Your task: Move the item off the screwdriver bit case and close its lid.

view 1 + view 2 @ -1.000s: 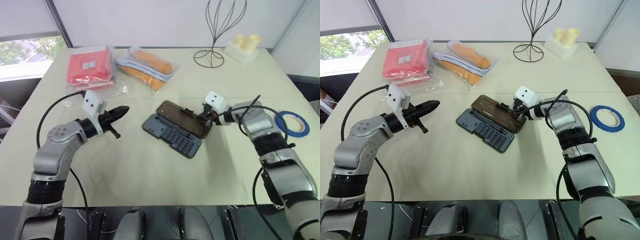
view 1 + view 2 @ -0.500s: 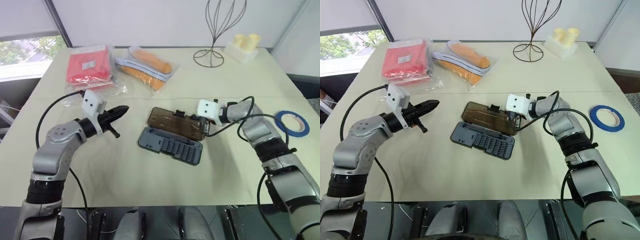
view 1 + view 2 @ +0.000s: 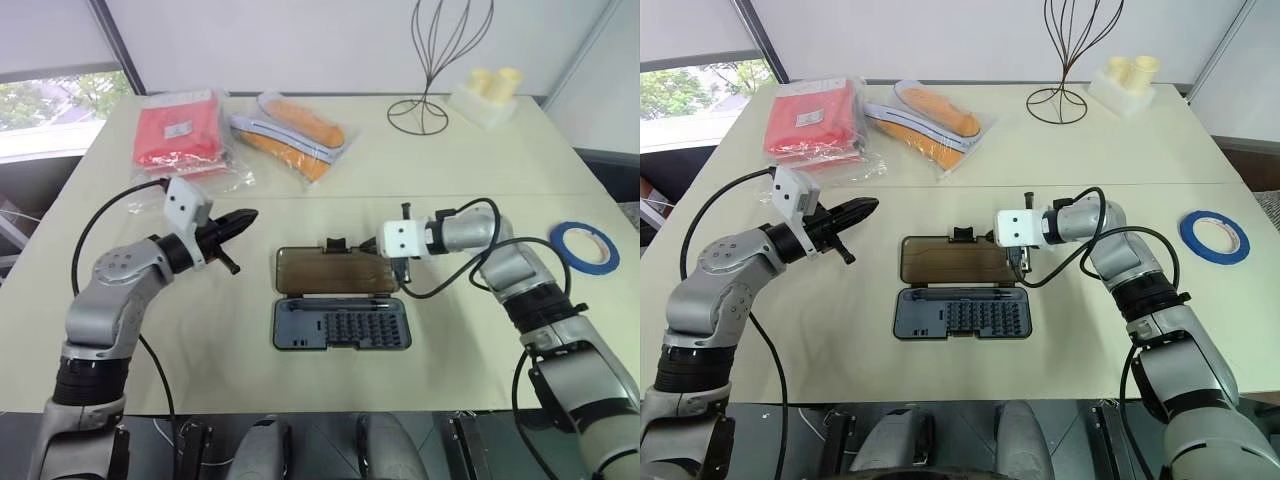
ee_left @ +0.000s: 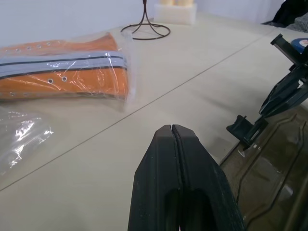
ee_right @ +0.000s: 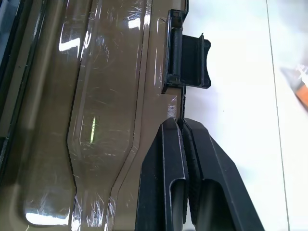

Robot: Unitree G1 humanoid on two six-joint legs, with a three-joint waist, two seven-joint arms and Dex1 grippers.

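Observation:
The screwdriver bit case lies open and flat at mid table, its dark tray [image 3: 340,325] with rows of bits nearest me. The smoky brown lid [image 3: 330,270] lies flat behind the tray. A black latch [image 5: 190,57] sticks out from the lid's far edge. My right gripper [image 3: 368,247] is shut, its tips [image 5: 182,120] at that far edge just beside the latch; I cannot tell if the edge is pinched. The item, a blue tape roll [image 3: 583,245], lies on the table far right, apart from the case. My left gripper [image 3: 250,215] hovers shut and empty left of the case.
A red plastic-wrapped packet [image 3: 178,130] and a wrapped pair of orange shoes [image 3: 295,130] lie at the back left. A black wire stand [image 3: 430,60] and a white block with pale cylinders [image 3: 487,95] stand at the back right.
The case has swung from diagonal to square with the table's front edge and slid left. My right gripper moved left with the lid's far edge. The left arm stayed still.

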